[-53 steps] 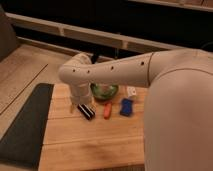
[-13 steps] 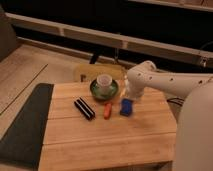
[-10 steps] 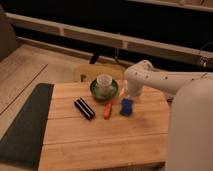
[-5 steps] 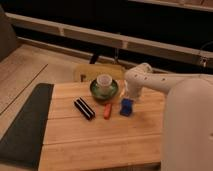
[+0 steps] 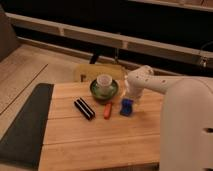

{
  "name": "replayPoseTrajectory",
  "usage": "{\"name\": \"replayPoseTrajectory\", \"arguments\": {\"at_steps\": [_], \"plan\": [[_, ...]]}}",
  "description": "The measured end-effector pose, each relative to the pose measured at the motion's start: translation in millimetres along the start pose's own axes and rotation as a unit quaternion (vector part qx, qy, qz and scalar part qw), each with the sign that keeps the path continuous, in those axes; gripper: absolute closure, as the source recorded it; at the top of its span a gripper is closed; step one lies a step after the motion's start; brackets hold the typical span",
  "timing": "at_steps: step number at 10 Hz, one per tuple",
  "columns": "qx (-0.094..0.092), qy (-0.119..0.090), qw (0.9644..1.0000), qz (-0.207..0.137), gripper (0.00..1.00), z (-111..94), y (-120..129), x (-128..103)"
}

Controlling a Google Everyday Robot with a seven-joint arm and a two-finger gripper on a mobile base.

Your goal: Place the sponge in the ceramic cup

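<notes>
- Gripper [image 5: 131, 96]: at the end of the white robot arm [image 5: 152, 83], which reaches in from the right. It points downward and sits close to the small bright blue rectangular sponge [image 5: 127, 107].
- Gripper state: it stands part open. I cannot tell whether it touches the sponge or only hovers close to it (the wrist housing covers the point where they would meet).
- Sponge: rests on the light wooden slatted table [image 5: 100, 142], right of centre. It lies below and to the right of the dish.
- Small off-white ceramic cup [image 5: 103, 81]: stands upright inside the wider dark green round dish [image 5: 94, 90] at the back of the table. It is near the sponge but apart from it.
- Slim orange-red piece [image 5: 107, 109]: lies on the table just left of the sponge, not touching it.
- Longer black bar [image 5: 84, 108]: lies at an angle further left, clear of the orange-red piece.
- Dark mat [image 5: 24, 125]: lies beside the table, on its left.
- Pale yellowish chair back [image 5: 86, 73]: stands behind the table, beyond the dish.
</notes>
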Motion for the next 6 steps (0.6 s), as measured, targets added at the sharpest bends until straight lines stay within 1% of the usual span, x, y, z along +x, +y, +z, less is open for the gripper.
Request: {"name": "replayPoseTrajectory", "arguments": {"at_steps": [2, 4, 6], "plan": [[-0.013, -0.004, 0.9999, 0.0, 0.35, 7.3, 3.3, -4.1], [-0.017, -0.001, 0.9998, 0.004, 0.35, 14.1, 5.1, -4.0], [-0.017, 0.008, 0.9998, 0.007, 0.35, 22.9, 6.8, -1.0]]}}
